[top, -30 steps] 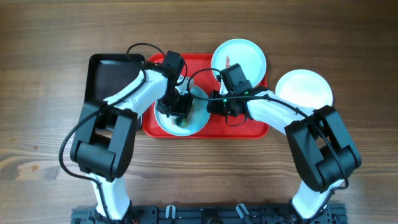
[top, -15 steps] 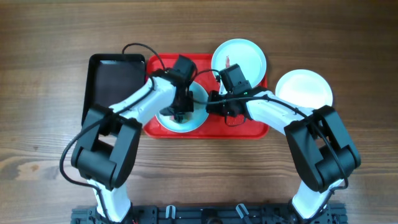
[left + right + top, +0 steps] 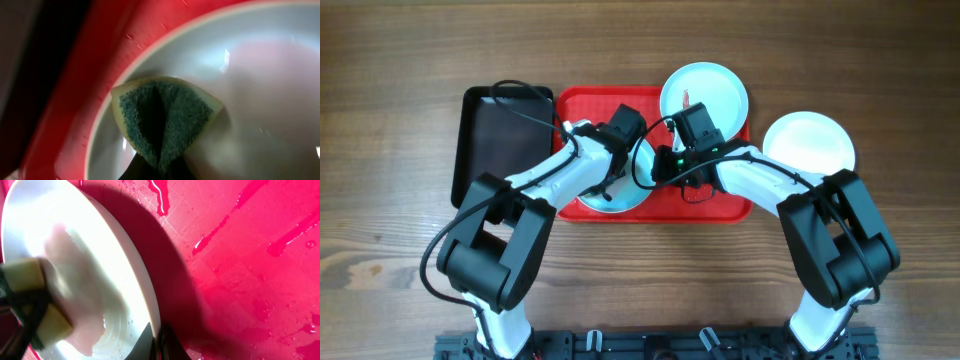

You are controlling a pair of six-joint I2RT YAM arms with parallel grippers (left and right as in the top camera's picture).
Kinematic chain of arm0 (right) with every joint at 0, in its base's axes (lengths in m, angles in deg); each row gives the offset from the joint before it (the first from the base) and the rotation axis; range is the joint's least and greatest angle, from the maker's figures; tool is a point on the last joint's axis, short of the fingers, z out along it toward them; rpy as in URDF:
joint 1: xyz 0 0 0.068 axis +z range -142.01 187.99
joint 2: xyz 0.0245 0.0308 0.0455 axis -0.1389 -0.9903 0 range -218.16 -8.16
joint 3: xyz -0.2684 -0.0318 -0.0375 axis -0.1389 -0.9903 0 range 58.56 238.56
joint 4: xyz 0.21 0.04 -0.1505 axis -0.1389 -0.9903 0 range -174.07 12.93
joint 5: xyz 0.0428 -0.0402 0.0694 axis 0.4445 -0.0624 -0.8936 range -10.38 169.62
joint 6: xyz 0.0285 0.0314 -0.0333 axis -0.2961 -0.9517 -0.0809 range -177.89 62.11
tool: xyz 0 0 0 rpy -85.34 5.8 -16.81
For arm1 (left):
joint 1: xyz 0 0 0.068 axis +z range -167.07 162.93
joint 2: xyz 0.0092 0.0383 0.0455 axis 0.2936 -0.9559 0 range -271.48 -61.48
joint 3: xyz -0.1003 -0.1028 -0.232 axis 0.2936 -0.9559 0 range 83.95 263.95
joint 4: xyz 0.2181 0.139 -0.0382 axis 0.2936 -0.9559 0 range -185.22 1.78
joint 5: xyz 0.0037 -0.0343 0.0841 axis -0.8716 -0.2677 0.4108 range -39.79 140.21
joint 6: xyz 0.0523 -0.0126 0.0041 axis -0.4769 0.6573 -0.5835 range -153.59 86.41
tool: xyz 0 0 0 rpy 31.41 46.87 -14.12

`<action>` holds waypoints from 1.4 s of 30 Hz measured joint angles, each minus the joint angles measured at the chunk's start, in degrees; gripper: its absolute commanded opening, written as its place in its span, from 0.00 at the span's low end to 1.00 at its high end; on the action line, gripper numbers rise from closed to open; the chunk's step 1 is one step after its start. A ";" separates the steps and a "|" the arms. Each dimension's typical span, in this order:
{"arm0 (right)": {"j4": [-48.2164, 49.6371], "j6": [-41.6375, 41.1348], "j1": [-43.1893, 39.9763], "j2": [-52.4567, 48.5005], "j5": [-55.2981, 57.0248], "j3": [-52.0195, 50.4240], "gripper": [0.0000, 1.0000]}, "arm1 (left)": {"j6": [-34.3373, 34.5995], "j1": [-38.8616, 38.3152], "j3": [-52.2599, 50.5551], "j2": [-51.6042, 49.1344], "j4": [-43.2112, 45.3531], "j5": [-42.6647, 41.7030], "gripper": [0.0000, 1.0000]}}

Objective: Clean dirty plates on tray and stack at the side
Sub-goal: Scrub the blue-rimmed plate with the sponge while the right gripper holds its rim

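The wooden tabletop [image 3: 400,60] carries a red tray [image 3: 720,205] at its middle, with a black tray [image 3: 495,140] against the red one's left edge. A pale blue plate [image 3: 610,198] lies in the red tray's left half. A second pale blue plate [image 3: 705,95] sits on its far right corner, and a white plate [image 3: 808,145] is just off its right edge. The left end effector [image 3: 159,170] is clamped on a folded sponge [image 3: 165,117] inside the first plate's left rim. The right end effector [image 3: 156,340] pinches its opposite rim, so the pinkish film lies between them, nearer the left arm.
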 measured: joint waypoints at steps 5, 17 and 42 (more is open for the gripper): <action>0.13 -0.57 0.00 0.00 0.20 0.00 0.04 | -2.38 0.04 -1.18 -0.66 9.09 4.92 0.04; 0.37 -2.16 -1.03 0.00 1.53 0.11 0.04 | -22.23 1.18 -2.23 -1.95 25.57 0.37 0.04; -0.31 0.33 -0.79 0.02 -0.15 0.15 0.04 | -50.21 11.58 -3.76 -1.57 14.29 -60.50 0.04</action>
